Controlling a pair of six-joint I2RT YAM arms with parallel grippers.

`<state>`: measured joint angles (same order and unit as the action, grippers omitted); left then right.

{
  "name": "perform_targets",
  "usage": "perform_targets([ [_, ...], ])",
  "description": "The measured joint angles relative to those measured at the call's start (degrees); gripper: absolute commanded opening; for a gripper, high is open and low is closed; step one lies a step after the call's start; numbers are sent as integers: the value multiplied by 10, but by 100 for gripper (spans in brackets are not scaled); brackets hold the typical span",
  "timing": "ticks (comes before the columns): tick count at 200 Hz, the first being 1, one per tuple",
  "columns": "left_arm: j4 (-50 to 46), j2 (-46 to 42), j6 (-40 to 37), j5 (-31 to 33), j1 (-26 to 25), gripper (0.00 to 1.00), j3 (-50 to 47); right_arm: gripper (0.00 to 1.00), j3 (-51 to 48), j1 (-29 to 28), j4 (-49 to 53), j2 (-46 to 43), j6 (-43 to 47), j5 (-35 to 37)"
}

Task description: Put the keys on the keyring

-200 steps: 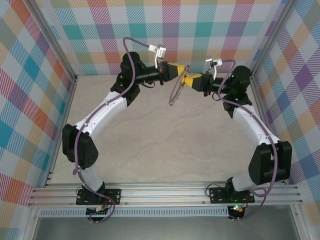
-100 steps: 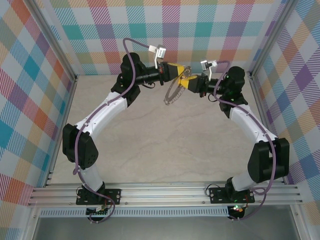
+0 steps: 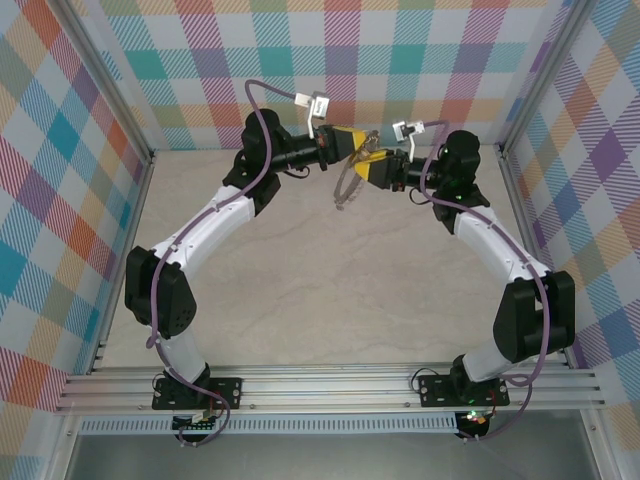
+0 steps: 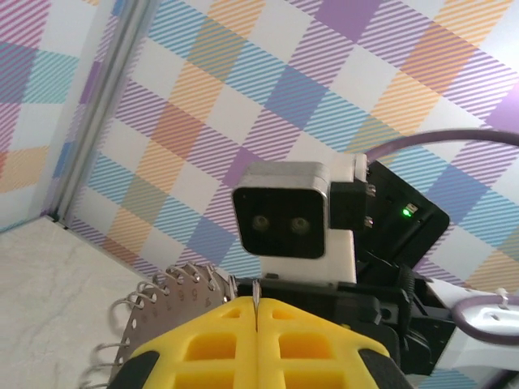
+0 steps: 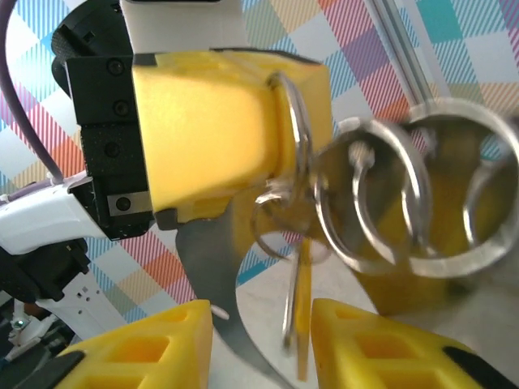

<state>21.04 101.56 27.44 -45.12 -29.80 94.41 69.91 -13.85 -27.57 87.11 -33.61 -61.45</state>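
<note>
Now, keyring: the keyring (image 3: 346,187) hangs in the air at the far middle of the scene, above the table (image 3: 300,290), dangling from the tips of the left gripper.
Left gripper: we see the left gripper (image 3: 352,143) clamped fully closed on the ring's top, with a sliver of metal pinched in the seam between its fingers.
Right gripper: the right gripper (image 5: 261,316) stands partly open and we judge that it grips nothing. A thin strip (image 5: 298,320) hangs in the gap between its fingers (image 5: 174,340).
Key: we cannot tell whether that strip is the key seen edge-on.
Handling: we expect the ring to be light, hard and slippery, and its linked loops floppy, so it swings when moved.
Where to hold: we would pinch the wire itself, just beside the left gripper's hold, flat across the pads.
Change: against a second ago, the right gripper has moved left, closer to the left gripper, and its jaws, then closed, have parted. The ring hangs less far down towards us.
</note>
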Motion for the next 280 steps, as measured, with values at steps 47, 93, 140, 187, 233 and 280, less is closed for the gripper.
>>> perform_targets([
  [47, 30, -5, 17, 31, 3, 0, -28, 40, -56, 24, 53, -67, 28, 14],
  [93, 90, -10, 54, 62, 4, 0, -67, 36, -64, 40, 47, -104, 22, 58],
  [140, 174, -13, 107, 71, 5, 0, -105, 34, -59, 40, -15, -92, -32, 113],
  [187, 236, -13, 144, 67, 5, 0, -107, 36, -28, 40, -111, -36, -105, 119],
  [233, 254, -13, 154, 66, 5, 0, -107, 36, -17, 40, -201, -2, -171, 113],
  [280, 257, -13, 154, 66, 5, 0, -107, 36, -8, 32, -244, 2, -198, 110],
])
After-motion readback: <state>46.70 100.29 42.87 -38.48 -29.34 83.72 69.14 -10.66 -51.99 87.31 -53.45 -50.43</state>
